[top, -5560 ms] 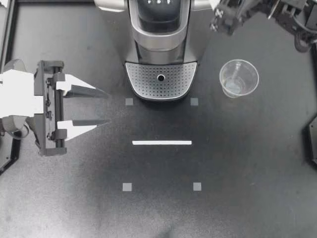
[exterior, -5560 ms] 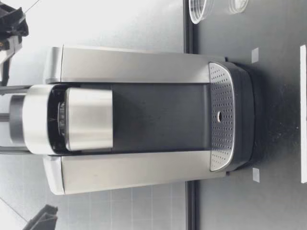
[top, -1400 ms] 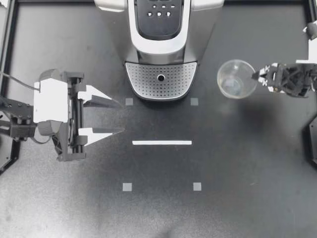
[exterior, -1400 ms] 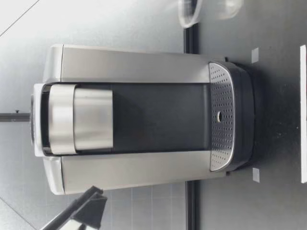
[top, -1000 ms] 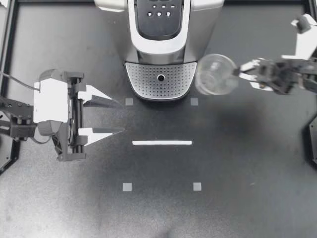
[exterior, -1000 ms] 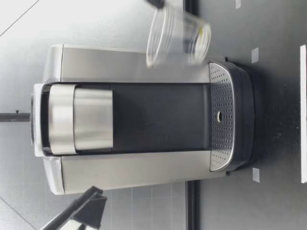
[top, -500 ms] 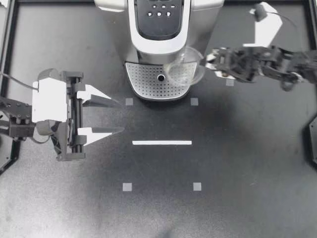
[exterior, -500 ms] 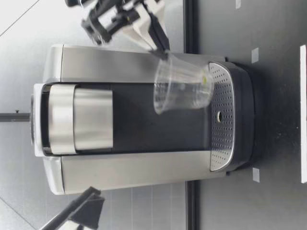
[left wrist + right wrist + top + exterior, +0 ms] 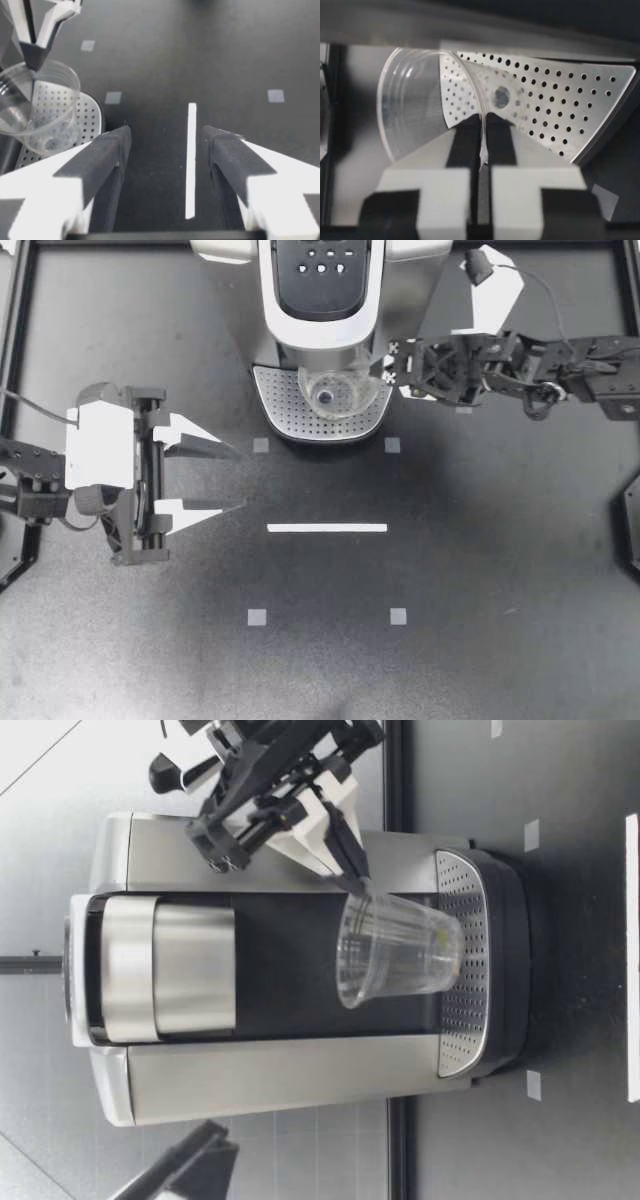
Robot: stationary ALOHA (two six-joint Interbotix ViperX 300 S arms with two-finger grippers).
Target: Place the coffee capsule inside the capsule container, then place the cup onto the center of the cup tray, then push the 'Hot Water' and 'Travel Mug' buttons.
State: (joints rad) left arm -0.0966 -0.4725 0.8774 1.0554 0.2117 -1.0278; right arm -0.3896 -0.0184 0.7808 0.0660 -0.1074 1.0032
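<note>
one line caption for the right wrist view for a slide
Right hand pinches the rim of the clear cup over the perforated cup tray.

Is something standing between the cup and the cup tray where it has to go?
Nothing visible does. My right gripper holds the cup by its rim over the cup tray, and the tray under it is bare.

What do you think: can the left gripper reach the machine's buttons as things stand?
Probably yes. My left gripper is open and empty, the buttons atop the machine lie uncovered, and my right gripper holds the cup lower down, over the cup tray.
</note>
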